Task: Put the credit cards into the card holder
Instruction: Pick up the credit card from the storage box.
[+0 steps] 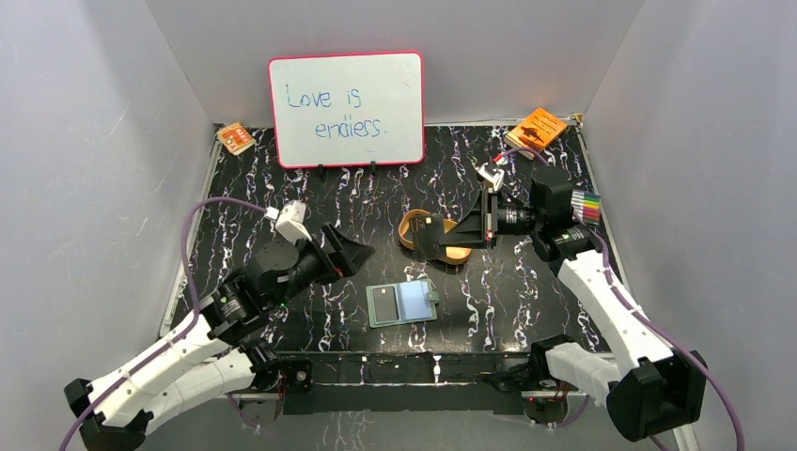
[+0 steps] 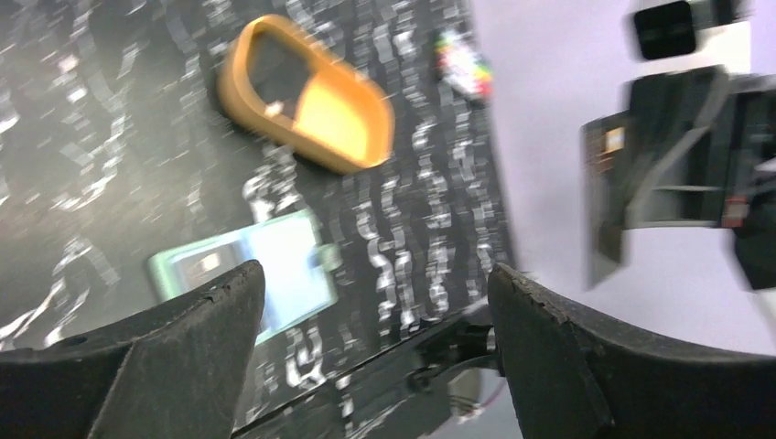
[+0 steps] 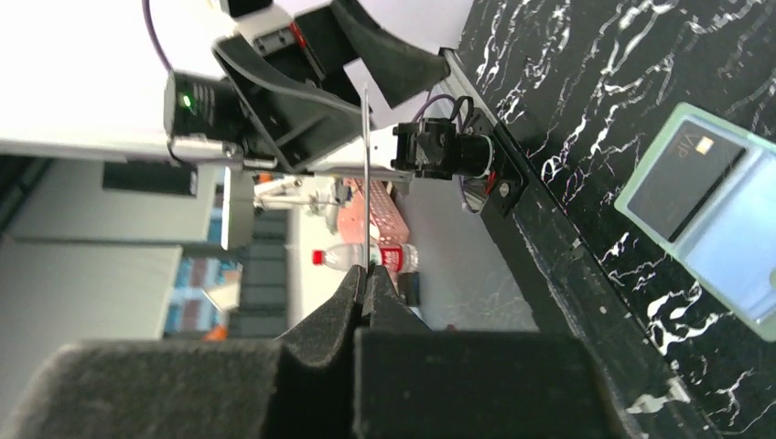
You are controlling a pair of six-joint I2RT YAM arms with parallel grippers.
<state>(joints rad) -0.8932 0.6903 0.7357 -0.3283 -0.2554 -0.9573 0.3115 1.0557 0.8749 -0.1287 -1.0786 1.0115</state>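
Observation:
The sage-green card holder (image 1: pixel 402 303) lies open on the black marbled table, with one dark credit card (image 1: pixel 382 303) in its left sleeve. My left gripper (image 1: pixel 352 252) hovers to its upper left, open and holding nothing. In the left wrist view the card holder (image 2: pixel 274 265) shows blurred beyond the open left gripper (image 2: pixel 373 283). My right gripper (image 1: pixel 465 233) is over the tan-orange tray (image 1: pixel 414 225), shut on a second dark credit card (image 1: pixel 437 246). That card (image 3: pixel 366 183) shows edge-on in the right gripper (image 3: pixel 367 270). The card holder (image 3: pixel 732 247) lies at the front centre.
A whiteboard (image 1: pixel 346 108) stands at the back. An orange booklet (image 1: pixel 538 127) lies at the back right and a small orange packet (image 1: pixel 235 138) at the back left. Grey walls enclose three sides. The table's front rail (image 1: pixel 376 366) runs between the arm bases.

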